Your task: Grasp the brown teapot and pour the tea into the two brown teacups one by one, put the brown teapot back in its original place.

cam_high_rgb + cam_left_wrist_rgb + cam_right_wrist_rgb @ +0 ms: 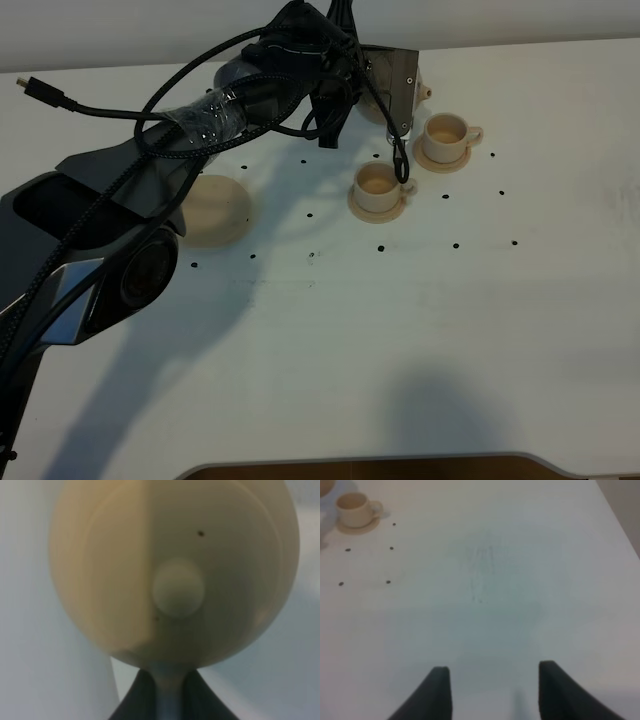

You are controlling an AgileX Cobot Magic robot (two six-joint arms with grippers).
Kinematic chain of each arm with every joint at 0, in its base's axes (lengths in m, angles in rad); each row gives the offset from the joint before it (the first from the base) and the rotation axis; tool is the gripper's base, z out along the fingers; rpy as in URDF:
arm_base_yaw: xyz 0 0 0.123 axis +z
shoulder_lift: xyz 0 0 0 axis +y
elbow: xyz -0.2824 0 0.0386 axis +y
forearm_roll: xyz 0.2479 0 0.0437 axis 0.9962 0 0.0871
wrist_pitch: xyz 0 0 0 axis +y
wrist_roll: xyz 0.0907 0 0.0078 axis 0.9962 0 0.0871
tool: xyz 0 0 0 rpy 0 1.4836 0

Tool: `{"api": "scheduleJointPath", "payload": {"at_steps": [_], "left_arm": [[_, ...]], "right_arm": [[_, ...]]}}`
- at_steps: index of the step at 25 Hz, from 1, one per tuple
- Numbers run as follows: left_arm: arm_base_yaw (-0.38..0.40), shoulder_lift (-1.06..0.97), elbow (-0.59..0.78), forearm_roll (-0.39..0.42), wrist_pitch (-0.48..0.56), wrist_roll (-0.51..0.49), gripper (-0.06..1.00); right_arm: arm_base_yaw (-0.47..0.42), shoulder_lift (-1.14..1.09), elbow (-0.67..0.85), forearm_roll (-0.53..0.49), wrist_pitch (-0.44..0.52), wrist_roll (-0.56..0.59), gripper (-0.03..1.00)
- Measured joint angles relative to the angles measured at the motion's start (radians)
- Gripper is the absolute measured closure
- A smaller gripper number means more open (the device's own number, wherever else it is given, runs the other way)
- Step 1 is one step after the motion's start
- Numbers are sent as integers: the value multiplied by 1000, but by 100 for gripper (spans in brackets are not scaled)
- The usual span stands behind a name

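The brown teapot (150, 555) fills the left wrist view, its lid knob (178, 587) facing the camera. My left gripper (167, 687) is shut on its loop handle. From above, only a sliver of the teapot (421, 88) shows behind the arm's camera mount, just beyond the two brown teacups. One teacup (380, 187) stands on its small saucer, the other (447, 133) to its far right. The original place, a wide saucer (213, 210), lies bare at the left. My right gripper (490, 690) hangs open over bare table, far from a teacup (352, 507).
The left arm (200, 130) with its cables stretches from the lower left across to the far middle, partly above the wide saucer. Small black dots (380, 247) mark the white table (400, 330). The table's far edge runs close behind the teapot.
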Motion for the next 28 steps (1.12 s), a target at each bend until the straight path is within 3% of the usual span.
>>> {"api": "scheduleJointPath", "payload": {"at_steps": [5, 13, 28], "left_arm": [[-2, 0, 0, 16, -9, 31, 82], [-38, 0, 0, 134, -17, 47, 82], [-62, 6, 0, 270, -24, 49, 82]], "right_arm": [[0, 0, 0, 0, 0, 0, 57], [0, 0, 0, 0, 0, 0, 57], [0, 0, 0, 0, 0, -1, 57]]}}
